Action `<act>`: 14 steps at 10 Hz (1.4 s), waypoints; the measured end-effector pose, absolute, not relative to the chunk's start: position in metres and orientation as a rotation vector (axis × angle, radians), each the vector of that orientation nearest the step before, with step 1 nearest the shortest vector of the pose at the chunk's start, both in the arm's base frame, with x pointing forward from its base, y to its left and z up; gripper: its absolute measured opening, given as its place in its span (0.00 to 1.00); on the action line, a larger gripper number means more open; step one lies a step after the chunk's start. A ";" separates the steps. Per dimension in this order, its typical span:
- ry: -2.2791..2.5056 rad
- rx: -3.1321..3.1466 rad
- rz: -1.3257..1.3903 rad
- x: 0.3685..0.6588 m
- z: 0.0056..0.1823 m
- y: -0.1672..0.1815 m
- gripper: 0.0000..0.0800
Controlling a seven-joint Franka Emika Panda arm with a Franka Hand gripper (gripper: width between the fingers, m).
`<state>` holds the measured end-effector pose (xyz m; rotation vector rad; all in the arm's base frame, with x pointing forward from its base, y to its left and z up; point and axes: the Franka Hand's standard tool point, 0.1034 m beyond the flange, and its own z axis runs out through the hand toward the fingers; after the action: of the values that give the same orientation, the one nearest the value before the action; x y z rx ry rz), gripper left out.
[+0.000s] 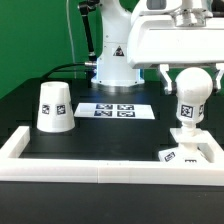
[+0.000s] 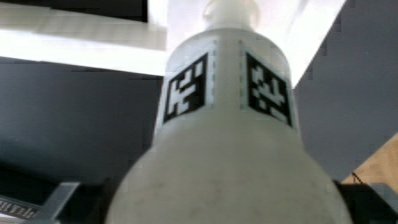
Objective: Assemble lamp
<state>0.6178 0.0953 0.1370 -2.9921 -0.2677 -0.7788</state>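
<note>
Claw [image 1: 192, 80] closed on the bulb [image 1: 189, 105] head, with what looks like contact each side. Most likely clamped. Bulb stands upright right under me, foot in the base [image 1: 190, 150]. Reads as the bulb-to-base step; can't tell if it's fully seated. Next call: keep hold of the head and twist it home, or let go, lift straight up clear and cross to the shade [image 1: 53, 106], wide end down, well away from the claw, past the marker board [image 1: 115, 111]. Black desk [image 1: 110, 135]; white fence [image 1: 90, 168] just beside the base, so little side room. Green curtain behind.
</note>
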 end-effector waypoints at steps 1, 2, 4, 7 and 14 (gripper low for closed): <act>-0.271 -2.992 -0.775 0.617 0.136 0.096 0.72; -0.272 -2.993 -0.772 0.617 0.134 0.097 0.72; -0.274 -2.996 -0.764 0.614 0.128 0.097 0.72; -0.281 -2.990 -0.807 0.613 0.127 0.099 0.72; -0.292 -2.962 -0.955 0.605 0.123 0.101 0.72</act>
<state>0.6054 0.1013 0.1234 -2.9620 -0.2918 -0.9549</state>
